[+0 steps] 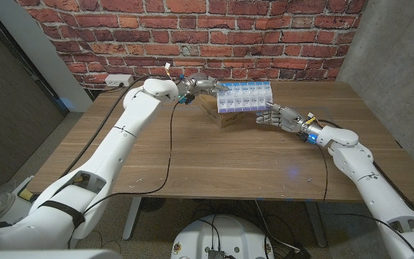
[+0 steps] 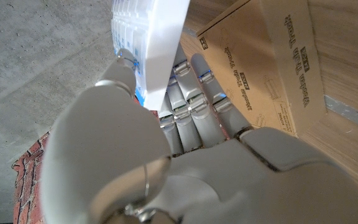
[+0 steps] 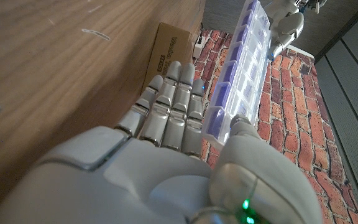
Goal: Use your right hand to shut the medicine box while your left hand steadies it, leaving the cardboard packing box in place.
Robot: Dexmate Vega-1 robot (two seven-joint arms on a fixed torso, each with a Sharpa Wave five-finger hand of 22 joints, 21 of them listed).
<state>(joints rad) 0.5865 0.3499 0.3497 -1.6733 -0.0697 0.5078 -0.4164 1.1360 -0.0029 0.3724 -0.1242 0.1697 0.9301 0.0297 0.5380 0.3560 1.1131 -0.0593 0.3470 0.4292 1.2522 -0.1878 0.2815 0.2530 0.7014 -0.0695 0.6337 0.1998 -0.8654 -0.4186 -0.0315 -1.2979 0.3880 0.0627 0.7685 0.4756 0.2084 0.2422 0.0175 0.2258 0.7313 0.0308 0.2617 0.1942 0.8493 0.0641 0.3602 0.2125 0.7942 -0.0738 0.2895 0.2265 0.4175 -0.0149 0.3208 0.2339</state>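
Both hands' fingers flank the medicine box; thumbs touching it.

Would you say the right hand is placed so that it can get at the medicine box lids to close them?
Probably yes. The right hand is already at the medicine box, its thumb touching the near edge in the right wrist view, with nothing between. The left hand holds the far end.

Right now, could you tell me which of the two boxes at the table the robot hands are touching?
The clear plastic medicine box with purple compartments, held above the brown cardboard packing box; left robot hand and right robot hand flank it.
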